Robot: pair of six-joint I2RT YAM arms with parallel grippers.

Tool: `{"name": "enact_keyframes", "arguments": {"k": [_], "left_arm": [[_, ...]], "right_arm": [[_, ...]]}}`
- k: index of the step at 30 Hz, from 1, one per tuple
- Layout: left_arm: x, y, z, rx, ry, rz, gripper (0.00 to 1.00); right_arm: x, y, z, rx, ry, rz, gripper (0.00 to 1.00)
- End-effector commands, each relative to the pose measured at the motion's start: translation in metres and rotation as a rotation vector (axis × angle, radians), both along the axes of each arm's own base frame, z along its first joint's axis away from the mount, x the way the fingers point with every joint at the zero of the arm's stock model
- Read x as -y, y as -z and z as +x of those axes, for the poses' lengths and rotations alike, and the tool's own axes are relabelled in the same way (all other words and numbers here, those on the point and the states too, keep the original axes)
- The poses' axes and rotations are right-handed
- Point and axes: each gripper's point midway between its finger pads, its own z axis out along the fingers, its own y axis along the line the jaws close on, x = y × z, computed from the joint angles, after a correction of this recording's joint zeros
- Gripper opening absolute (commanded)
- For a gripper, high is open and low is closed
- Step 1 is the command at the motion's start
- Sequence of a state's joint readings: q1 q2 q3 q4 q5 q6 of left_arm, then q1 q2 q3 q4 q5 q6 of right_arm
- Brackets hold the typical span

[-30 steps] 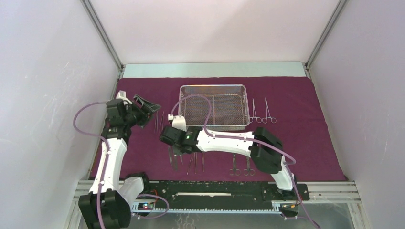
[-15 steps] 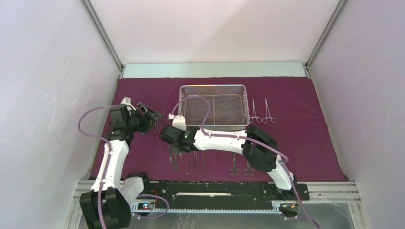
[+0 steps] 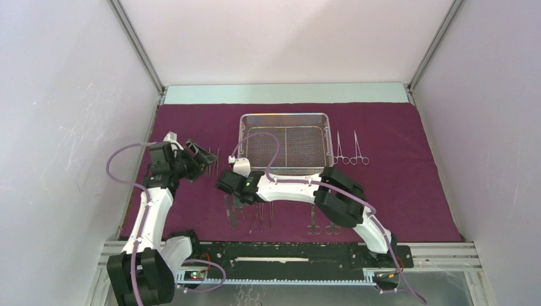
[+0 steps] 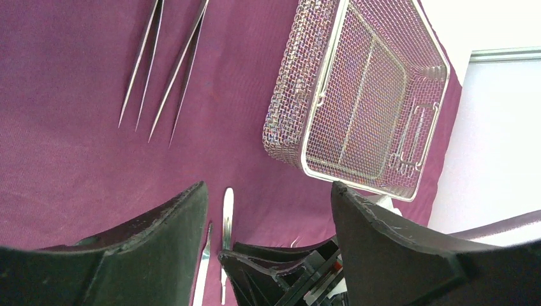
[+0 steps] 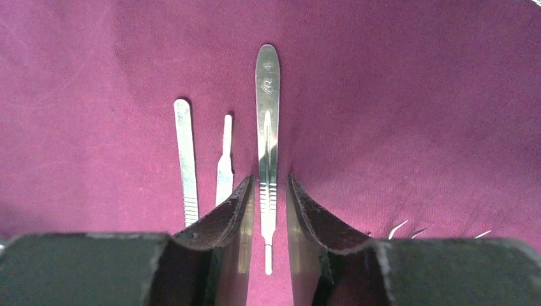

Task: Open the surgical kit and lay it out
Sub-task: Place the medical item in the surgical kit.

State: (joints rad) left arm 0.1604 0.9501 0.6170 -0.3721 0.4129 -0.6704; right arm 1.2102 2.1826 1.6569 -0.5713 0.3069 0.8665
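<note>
Kit opened and laid out on cloth (image 3: 408,191), spread flat beneath tray (image 3: 285,115). Tray seated on its base at the far middle of cloth, with only bare mesh visible inside.

Just right of tray: two clamps (image 3: 339,150), side by side and parallel, rings toward the near side, apart from tray wall.

Just left of tray: two tweezers (image 4: 153,19), side by side on cloth, partly masked by the left arm in the top view.

Near side of tray, off its left corner: three scalpel handles (image 5: 267,127), parallel and flat on cloth. Longest one farthest right of the three in the right wrist view, two shorter ones beside it, none touching.

Near side of tray, below its middle: further slim instruments (image 3: 263,217), too small to identify.

Near side of tray, below its right half: two scissors (image 3: 313,220), side by side, rings at the near end.

Right gripper (image 5: 268,185): released. Positioned off the near left corner of tray, fingers parted to either side of the longest handle. Narrow strip of cloth visible between handle and each finger. Handle flat on cloth, not grasped.

Left gripper (image 4: 268,188): released. Positioned left of tray beside tweezers, clear of cloth, fingers spread wide with nothing grasped.
</note>
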Motion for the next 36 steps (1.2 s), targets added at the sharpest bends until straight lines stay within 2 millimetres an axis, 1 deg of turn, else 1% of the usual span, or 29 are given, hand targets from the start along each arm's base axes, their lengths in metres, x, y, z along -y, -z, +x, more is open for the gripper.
{"name": "enact_keyframes", "arguments": {"k": [1,8,24,30,36], "left_arm": [[-0.005,0.002,0.002,0.024,0.002,0.034,0.75],[-0.006,0.002,0.002,0.024,0.001,0.036,0.75],[-0.005,0.005,0.001,0.017,0.005,0.036,0.75],[-0.005,0.006,0.001,0.015,0.005,0.034,0.75],[-0.005,0.006,0.001,0.014,0.007,0.031,0.75]], "right_arm": [[-0.004,0.004,0.003,0.01,0.012,0.015,0.31],[-0.004,0.008,-0.007,-0.005,0.009,0.008,0.28],[-0.004,-0.002,-0.03,-0.002,0.002,0.0,0.22],[-0.007,-0.011,-0.039,0.005,-0.01,0.008,0.21],[-0.01,-0.014,-0.052,-0.009,-0.013,0.013,0.21]]}}
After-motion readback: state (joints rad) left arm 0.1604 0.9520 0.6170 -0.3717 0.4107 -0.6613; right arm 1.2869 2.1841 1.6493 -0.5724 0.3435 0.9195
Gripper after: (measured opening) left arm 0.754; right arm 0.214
